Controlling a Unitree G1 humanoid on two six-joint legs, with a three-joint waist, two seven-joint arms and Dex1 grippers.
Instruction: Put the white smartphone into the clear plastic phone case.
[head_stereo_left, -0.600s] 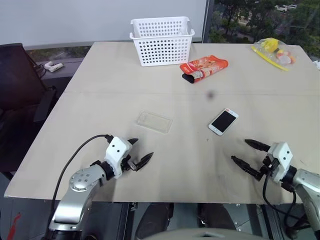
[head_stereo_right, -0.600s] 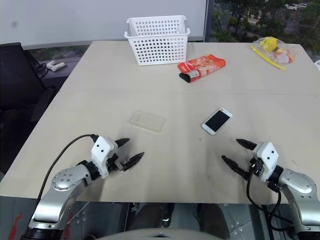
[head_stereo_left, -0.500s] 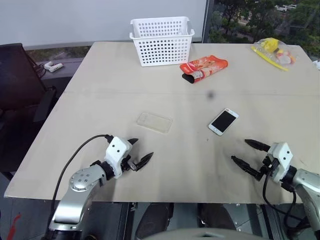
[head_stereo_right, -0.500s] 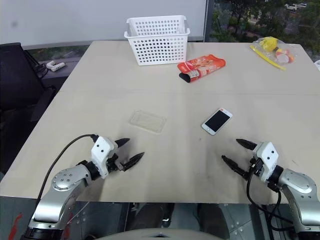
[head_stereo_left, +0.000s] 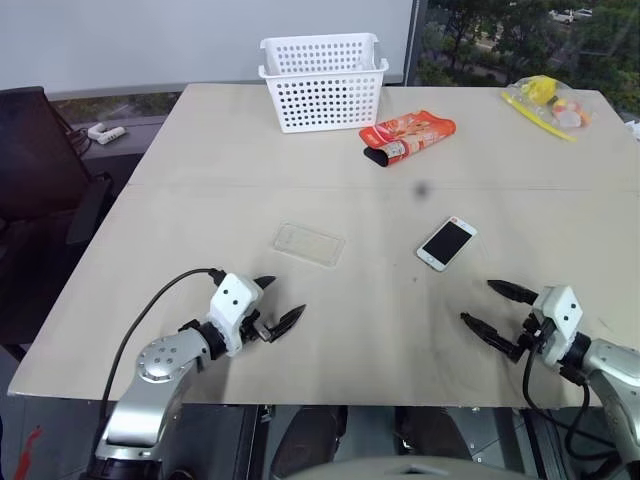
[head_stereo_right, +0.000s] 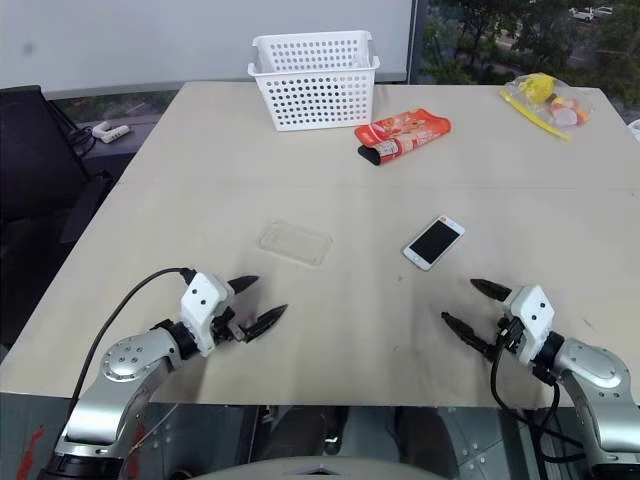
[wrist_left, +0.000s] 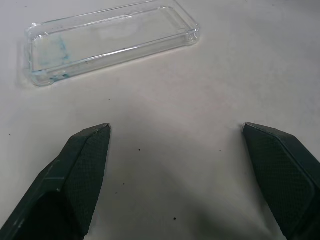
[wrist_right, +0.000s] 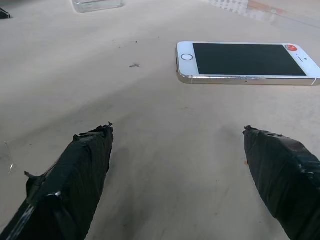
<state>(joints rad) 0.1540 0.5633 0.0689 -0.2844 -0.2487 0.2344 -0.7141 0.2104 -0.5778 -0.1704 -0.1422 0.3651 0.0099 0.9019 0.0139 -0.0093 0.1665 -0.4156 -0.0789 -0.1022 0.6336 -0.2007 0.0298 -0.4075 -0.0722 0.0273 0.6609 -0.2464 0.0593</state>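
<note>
The white smartphone (head_stereo_left: 447, 243) lies flat on the table, screen up, right of centre; it also shows ahead in the right wrist view (wrist_right: 247, 62). The clear plastic phone case (head_stereo_left: 309, 243) lies empty left of it, seen close in the left wrist view (wrist_left: 111, 40). My left gripper (head_stereo_left: 279, 302) hovers open near the front edge, a short way in front of the case. My right gripper (head_stereo_left: 493, 306) is open near the front right edge, just in front of the phone. Neither holds anything.
At the back of the table (head_stereo_left: 200, 200) stands a white perforated basket (head_stereo_left: 323, 80). A red snack packet (head_stereo_left: 408, 136) lies right of it, and a clear bag with yellow items (head_stereo_left: 548, 102) at the far right. A dark chair (head_stereo_left: 40, 180) stands off the table's left side.
</note>
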